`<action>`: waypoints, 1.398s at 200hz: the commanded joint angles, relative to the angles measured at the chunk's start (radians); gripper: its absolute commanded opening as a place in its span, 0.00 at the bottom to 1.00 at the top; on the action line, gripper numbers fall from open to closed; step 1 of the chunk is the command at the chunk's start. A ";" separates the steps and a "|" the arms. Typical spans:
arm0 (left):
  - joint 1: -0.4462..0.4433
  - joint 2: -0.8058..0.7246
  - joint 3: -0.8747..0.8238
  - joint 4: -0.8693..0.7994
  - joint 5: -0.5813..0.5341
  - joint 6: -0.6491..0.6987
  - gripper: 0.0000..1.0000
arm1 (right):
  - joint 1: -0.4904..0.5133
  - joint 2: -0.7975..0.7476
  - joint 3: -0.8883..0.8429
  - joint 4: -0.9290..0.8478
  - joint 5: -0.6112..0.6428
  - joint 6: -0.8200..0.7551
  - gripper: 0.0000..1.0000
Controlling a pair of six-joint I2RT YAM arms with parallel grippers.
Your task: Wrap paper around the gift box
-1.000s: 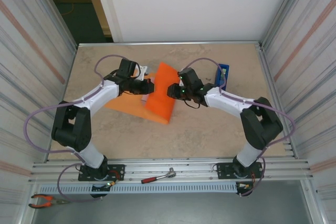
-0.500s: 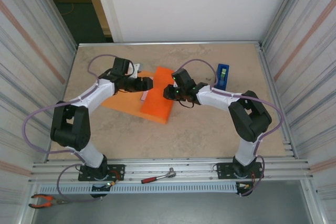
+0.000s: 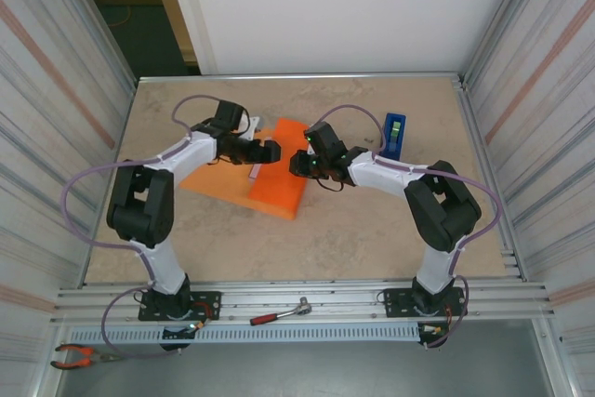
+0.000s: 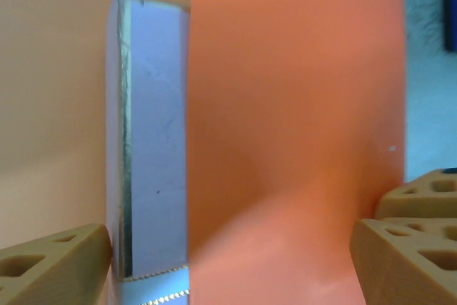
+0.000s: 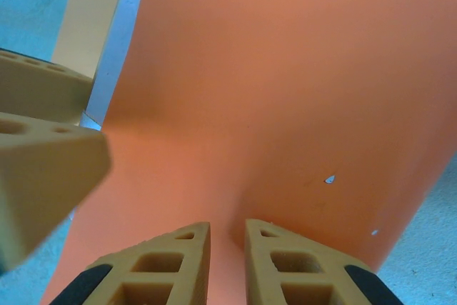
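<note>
Paper (image 3: 279,180) is lying folded over the box (image 4: 153,141) on the table (image 3: 372,230), right fingers (image 5: 285,269) hovering empty above it, left fingers (image 4: 50,269) hanging released. With nothing pressing it flat, it is risking springing open.

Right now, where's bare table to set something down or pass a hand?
Free: table between orange paper and arm bases; the far strip along the back wall. Crowded: centre, where left gripper and right gripper meet over the paper; blue tape dispenser sits right of them.
</note>
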 commanded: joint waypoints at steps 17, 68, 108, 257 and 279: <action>-0.008 0.025 0.023 -0.052 -0.056 0.056 0.85 | 0.004 0.022 -0.018 -0.021 -0.019 0.000 0.20; -0.044 0.053 -0.003 -0.048 -0.045 0.038 0.60 | -0.041 -0.084 -0.036 -0.042 -0.054 -0.012 0.29; -0.068 0.041 -0.065 0.008 -0.040 -0.060 0.55 | -0.114 -0.229 -0.154 -0.042 -0.026 0.009 0.40; -0.190 -0.133 -0.349 0.258 -0.135 -0.429 0.48 | -0.192 -0.178 -0.127 -0.138 0.014 -0.007 0.62; -0.187 -0.130 -0.343 0.252 -0.138 -0.407 0.47 | -0.166 -0.237 -0.143 -0.146 0.024 -0.022 0.61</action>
